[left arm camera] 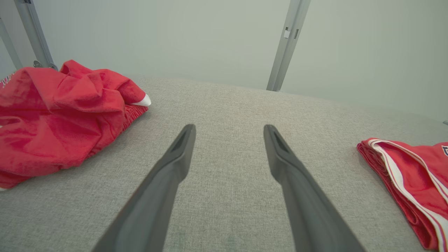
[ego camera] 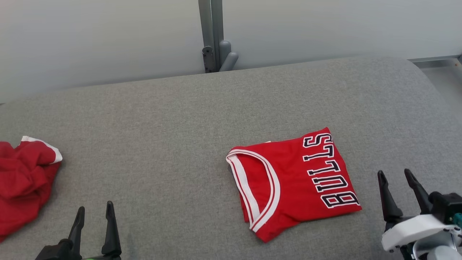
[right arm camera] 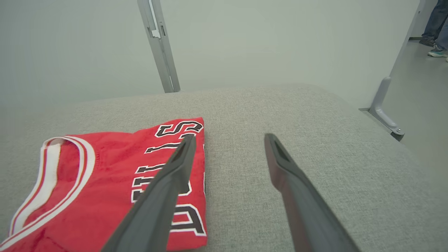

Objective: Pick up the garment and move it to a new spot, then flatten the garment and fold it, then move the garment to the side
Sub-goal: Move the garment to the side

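A red jersey with white trim and black lettering, the garment [ego camera: 299, 180], lies folded flat on the grey padded table [ego camera: 187, 126], right of centre. It also appears in the left wrist view as the garment [left arm camera: 413, 178] at the right edge and in the right wrist view as the garment [right arm camera: 105, 185] at lower left. My right gripper [ego camera: 395, 175] stands open just right of it, touching nothing; my right gripper [right arm camera: 227, 138] has its left finger just right of the jersey's lettered edge. My left gripper [ego camera: 94, 207] is open at lower left, and my left gripper [left arm camera: 229, 127] has bare table between its fingers.
A crumpled red cloth [ego camera: 21, 180] with a white edge lies at the table's left edge, also seen as the crumpled cloth [left arm camera: 59, 115]. A grey metal post [ego camera: 213, 36] stands behind the table. The table's right end rounds off, and a person's feet [right arm camera: 435, 45] stand far beyond it.
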Available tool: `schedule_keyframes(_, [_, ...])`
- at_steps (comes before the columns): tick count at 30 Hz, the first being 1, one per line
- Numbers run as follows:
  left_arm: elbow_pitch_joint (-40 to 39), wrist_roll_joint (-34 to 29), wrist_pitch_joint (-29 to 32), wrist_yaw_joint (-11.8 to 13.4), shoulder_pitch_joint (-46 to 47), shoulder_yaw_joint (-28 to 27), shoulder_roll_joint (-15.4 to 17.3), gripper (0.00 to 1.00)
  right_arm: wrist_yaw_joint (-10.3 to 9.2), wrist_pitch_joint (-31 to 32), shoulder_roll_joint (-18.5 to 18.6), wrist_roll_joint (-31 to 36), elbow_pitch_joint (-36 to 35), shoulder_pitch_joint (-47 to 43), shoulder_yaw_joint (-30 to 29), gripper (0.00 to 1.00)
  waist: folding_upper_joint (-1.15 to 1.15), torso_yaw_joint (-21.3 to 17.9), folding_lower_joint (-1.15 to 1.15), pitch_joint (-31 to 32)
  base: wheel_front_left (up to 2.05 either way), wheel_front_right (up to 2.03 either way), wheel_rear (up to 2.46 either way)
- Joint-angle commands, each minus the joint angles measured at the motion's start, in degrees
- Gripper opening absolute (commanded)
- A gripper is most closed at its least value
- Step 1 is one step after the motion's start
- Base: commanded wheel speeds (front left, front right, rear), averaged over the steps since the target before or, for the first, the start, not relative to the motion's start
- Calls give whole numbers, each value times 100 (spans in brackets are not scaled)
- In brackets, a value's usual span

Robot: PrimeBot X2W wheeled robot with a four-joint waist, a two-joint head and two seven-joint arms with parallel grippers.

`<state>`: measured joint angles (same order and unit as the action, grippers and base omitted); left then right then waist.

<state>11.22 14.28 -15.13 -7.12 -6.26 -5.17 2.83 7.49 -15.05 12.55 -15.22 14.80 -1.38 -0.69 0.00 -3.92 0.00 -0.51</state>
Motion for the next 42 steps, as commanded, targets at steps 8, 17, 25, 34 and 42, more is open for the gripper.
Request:
schedule_keyframes(8, [-236, 34, 1, -5, 352, 97, 16, 100, 0, 1799, 335, -923, 735, 1602, 552, 100, 0, 229, 0, -759, 0, 0, 0])
schedule_keyframes(17, [-196, 50, 1, 41, 586, 137, 16, 100, -1, 2966, 592, -1604, 1506, 2351, 1223, 100, 0, 571, 0, -1057, 0, 0, 0])
schedule_keyframes(25, [-195, 85, 1, 38, 726, 183, 16, 100, 0, 3049, 740, -2078, 1721, 2559, 1498, 0, 0, 661, 0, -1192, 0, 0, 0])
schedule_keyframes(34, [-228, 107, 1, 51, 733, 151, 16, 100, -5, 2979, 1123, -2533, 1741, 2789, 1728, 0, 0, 476, 0, -1229, 0, 0, 0])
schedule_keyframes(42, [-256, -32, 1, 17, 827, 73, 16, 100, -5, 2693, 1490, -2539, 2057, 3104, 1659, 0, 0, 300, 0, -1286, 0, 0, 0])
